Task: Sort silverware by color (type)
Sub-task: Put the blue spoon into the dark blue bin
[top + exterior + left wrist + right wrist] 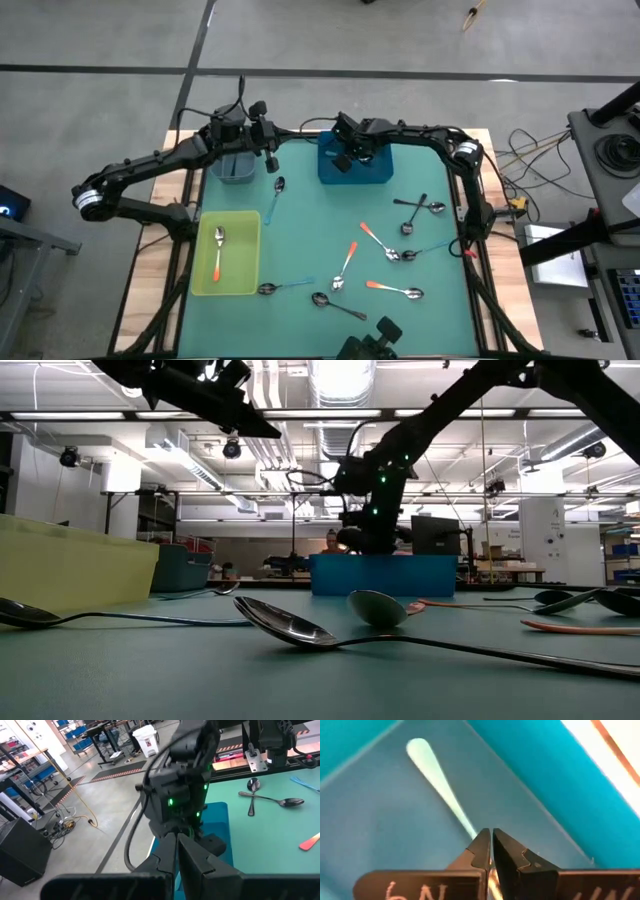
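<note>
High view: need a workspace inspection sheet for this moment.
Surface: teal mat on wooden table.
Job's things: about nine loose spoons on mat; orange-handled spoon in yellow tray; light blue spoon in blue bin.
Clutter: nothing seen.
Grippers: right gripper inside blue bin, shut on light blue spoon; left gripper by grey bin, shut, empty.
Cables: loose bundle on floor right of table.
Surroundings: control gear at right.

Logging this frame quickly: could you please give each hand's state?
Left hand: shut, empty.
Right hand: shut on light-blue spoon over blue bin.
</note>
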Robot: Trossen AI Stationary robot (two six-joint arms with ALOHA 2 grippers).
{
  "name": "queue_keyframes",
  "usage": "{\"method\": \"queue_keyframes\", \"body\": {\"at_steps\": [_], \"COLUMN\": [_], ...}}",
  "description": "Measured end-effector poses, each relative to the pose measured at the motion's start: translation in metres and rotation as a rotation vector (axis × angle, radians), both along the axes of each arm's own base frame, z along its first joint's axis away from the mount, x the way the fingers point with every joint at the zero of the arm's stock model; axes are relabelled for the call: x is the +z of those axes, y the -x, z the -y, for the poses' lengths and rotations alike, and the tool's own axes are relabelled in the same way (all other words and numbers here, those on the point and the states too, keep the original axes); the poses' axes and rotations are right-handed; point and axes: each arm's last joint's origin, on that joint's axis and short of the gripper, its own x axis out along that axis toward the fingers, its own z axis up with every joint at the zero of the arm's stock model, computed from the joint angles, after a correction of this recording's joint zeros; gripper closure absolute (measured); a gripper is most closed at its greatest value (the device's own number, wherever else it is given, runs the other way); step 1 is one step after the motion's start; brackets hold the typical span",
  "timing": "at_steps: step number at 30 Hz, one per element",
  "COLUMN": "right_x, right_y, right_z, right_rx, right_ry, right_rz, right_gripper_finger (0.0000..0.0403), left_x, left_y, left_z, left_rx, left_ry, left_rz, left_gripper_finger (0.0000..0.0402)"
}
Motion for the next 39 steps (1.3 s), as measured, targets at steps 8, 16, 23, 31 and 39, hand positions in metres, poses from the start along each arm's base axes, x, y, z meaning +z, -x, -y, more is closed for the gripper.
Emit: {"method": "queue_keyframes", "body": {"at_steps": [8,16,23,31,39], "right_x": [0.013,0.002,-0.009,-0.009,-0.013], "right_y": [0.004,0.002,0.000,0.002,0.004], "right_z": [-0.006,-0.005,-0.002,0.002,0.000], "right_rx": [-0.224,-0.383,-0.426,-0.442,-0.444], "right_ry": [-0.237,-0.279,-0.253,-0.213,-0.218], "right_rz": [0.121,0.149,0.132,0.135,0.119], "right_gripper_finger": [0.0390,0.0390,0.0390,0.0390,0.0390], "left_x": [0.000,0.000,0.000,0.000,0.000], "left_y": [0.000,0.000,0.000,0.000,0.000], "left_z": [0.000,0.000,0.000,0.000,0.000], "left_rx": [-0.001,-0.001,-0.002,-0.002,-0.002], "left_ry": [-0.001,-0.002,-0.003,-0.004,-0.004], "left_rz": [-0.001,0.000,0.000,0.000,0.000], "left_gripper_finger": [0.0402,0.0402,0.0402,0.0402,0.0402]}}
